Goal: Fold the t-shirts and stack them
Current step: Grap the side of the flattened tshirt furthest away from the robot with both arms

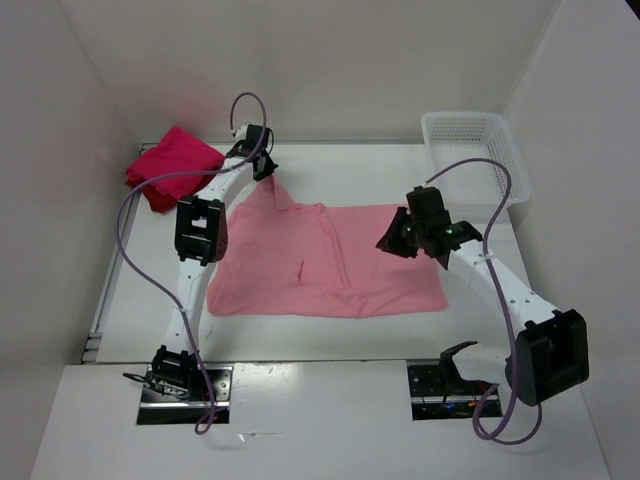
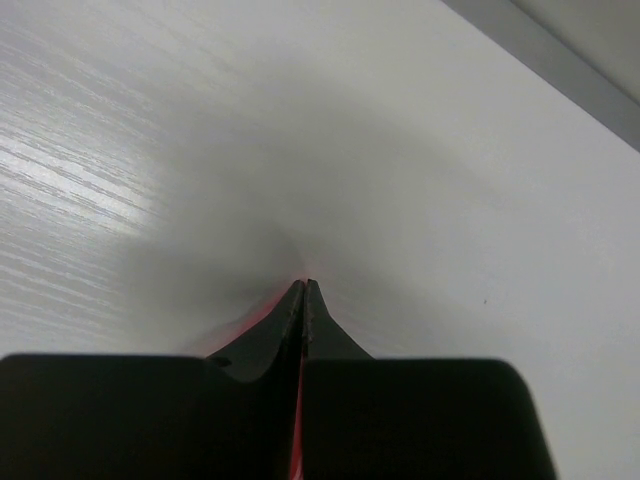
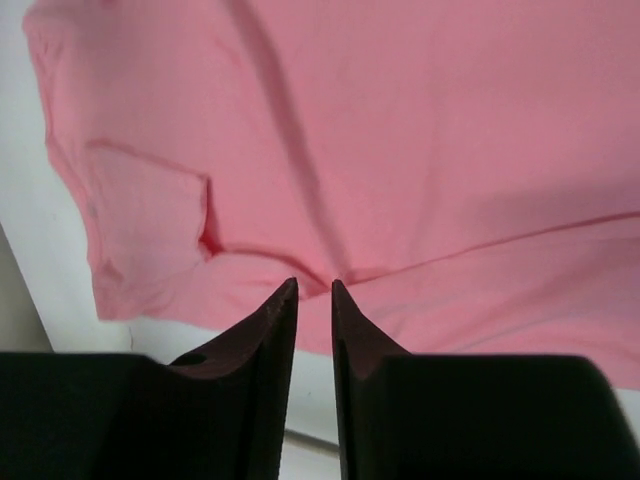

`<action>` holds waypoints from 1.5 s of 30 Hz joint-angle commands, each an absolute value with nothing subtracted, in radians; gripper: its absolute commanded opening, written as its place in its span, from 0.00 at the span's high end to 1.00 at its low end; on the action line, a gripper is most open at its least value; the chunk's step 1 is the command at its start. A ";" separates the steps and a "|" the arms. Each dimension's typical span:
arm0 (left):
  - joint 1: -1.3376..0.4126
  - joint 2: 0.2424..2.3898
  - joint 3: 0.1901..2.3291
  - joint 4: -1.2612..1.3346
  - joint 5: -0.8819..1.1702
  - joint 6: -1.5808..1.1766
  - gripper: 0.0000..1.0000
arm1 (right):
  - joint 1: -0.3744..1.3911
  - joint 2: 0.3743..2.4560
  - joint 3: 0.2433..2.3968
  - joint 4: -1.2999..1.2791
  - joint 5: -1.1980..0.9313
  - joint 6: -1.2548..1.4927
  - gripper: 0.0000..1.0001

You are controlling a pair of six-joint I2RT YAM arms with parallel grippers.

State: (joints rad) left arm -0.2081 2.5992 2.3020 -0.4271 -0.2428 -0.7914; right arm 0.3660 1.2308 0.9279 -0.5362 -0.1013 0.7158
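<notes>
The left claw (image 2: 305,285) is closed tight, with a thin sliver of pink cloth pinched between its fingers. In the top view, the left claw (image 1: 264,165) sits at the far-left corner of the salmon pink t-shirt (image 1: 330,265), where the cloth is drawn up into a peak. How much fabric is caught cannot be seen, since the fingers hide it.

The right claw (image 3: 314,285) has its 2 fingers slightly apart with nothing between them. It hangs over the shirt's right part, near a sleeve seam. From above, the right claw (image 1: 392,243) is a dark shape and its gap cannot be made out.

The salmon pink t-shirt lies spread across the middle of the table (image 1: 300,340), mostly flat with a few creases. A small dark mark near its centre is too small to identify.

A crimson bundle (image 1: 172,165) rests at the far-left corner, with a darker red fold along its near edge. Whether it is 1 garment or 2 cannot be told.

The white basket (image 1: 470,150) stands at the far-right corner. Its perforated walls and floor show white, and its near-right end is crossed by the right arm's purple cable (image 1: 507,190).
</notes>
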 commanded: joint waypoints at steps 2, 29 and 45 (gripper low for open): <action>-0.204 2.530 2.243 -0.393 -0.265 -0.795 1.00 | 0.295 1.290 1.015 -0.534 0.029 0.680 0.72; -0.222 2.227 1.838 -0.164 -0.106 -0.816 1.00 | 0.078 1.983 1.453 -0.321 0.409 0.709 0.55; -0.222 2.189 1.786 -0.132 -0.087 -0.807 1.00 | 0.121 2.168 1.654 -0.478 0.524 0.709 0.54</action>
